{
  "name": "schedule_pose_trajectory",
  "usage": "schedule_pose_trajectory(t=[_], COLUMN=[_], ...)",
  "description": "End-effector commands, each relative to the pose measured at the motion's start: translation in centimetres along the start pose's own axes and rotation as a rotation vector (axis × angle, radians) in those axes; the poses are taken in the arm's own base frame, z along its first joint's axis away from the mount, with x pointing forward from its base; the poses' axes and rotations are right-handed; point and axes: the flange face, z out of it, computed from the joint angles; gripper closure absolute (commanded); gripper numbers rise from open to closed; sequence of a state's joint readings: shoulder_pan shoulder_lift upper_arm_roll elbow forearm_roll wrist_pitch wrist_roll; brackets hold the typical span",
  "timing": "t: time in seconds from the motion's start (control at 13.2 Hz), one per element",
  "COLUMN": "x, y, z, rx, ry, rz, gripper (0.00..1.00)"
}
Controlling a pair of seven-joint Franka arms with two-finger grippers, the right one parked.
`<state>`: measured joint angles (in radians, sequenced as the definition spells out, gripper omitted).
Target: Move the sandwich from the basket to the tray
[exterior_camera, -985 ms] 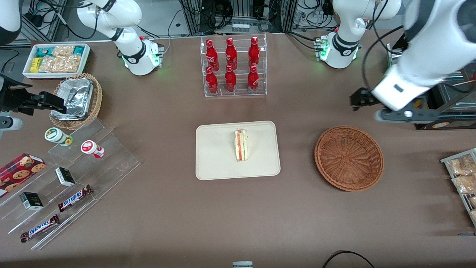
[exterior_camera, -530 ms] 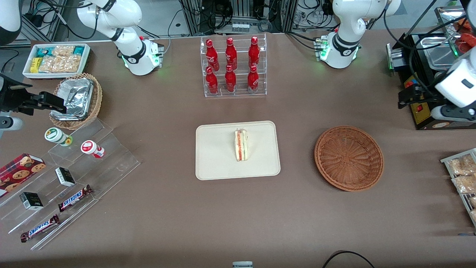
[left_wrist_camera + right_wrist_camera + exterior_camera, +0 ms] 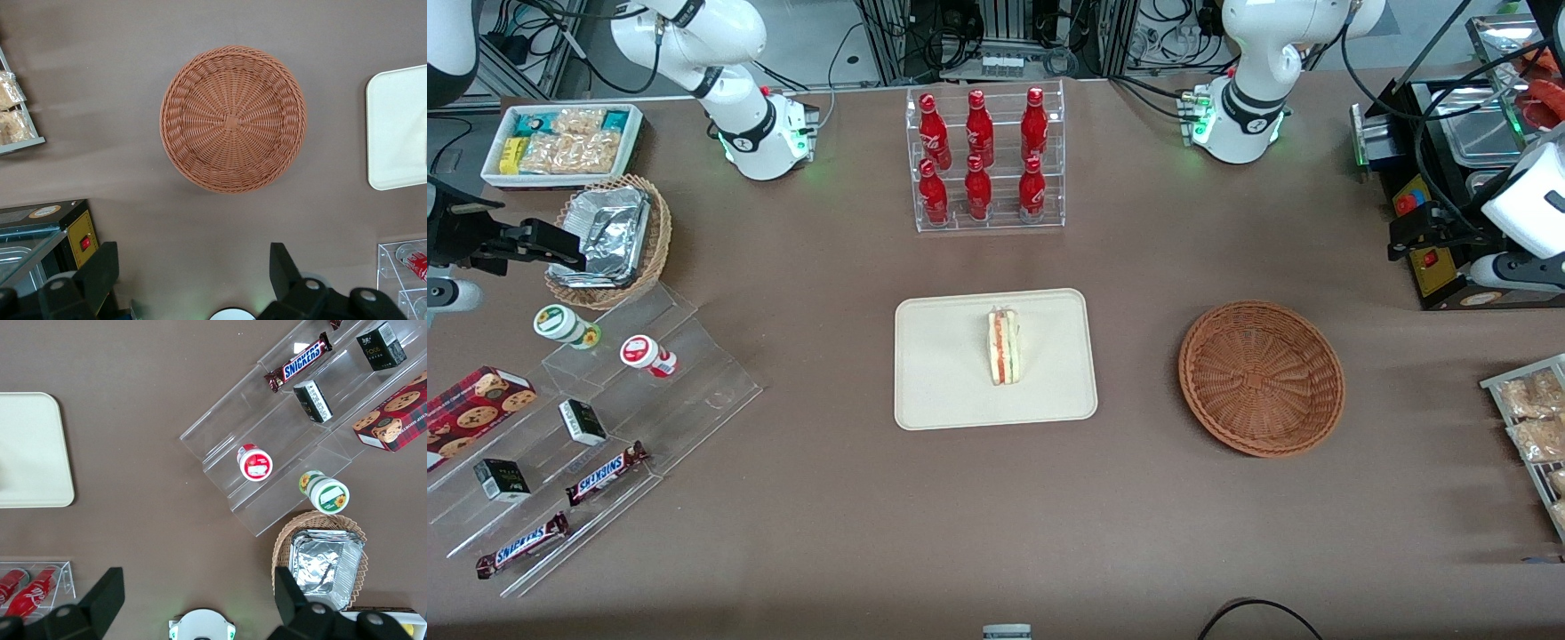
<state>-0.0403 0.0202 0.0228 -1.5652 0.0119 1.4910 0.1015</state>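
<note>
The counter (image 3: 800,533) is showing a matte brown surface w/ a smooth, cloth-like look. Nearest the front camera, toward the parked arm's end, a clear stepped acrylic riser (image 3: 605,427) is carrying two glossy Snickers bars (image 3: 605,473), small dark boxes and two round-lidded cups. Toward the working arm's end, a wire rack of crinkly snack bags (image 3: 1529,418) is sitting at the counter edge.

A bit farther back, at mid-counter, the tray (image 3: 951,391) is lying flat – cream-beige plastic, rectangular, rounded corners, low raised rim. The sandwich (image 3: 1004,347) is resting on it, a wedge of soft white bread standing on edge w/ orange-red and green layers showing along the cut face. Well apart from the tray, toward the working arm's end, the basket (image 3: 1261,378) is sitting empty – round, shallow, reddish-brown wicker w/ a radial weave out from a small square centre.

Farther still, the gripper (image 3: 193,270) is hanging above the counter at the working arm's end, near a black machine w/ a red switch (image 3: 1427,258), well apart from the basket. Its black fingers (image 3: 100,267) are standing wide apart, holding nothing.

Farthest, a clear acrylic rack of six shiny red bottles (image 3: 983,160) is standing upright.
</note>
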Motion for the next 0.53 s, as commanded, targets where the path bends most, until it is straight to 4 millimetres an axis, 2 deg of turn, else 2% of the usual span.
schedule_pose_trajectory(t=[0.0, 0.45], x=[0.3, -1.2], y=[-0.1, 0.5], z=[-0.6, -2.6], rx=[0.01, 0.012], ry=[0.006, 0.04], rz=[0.0, 0.002], gripper=[0.0, 0.0])
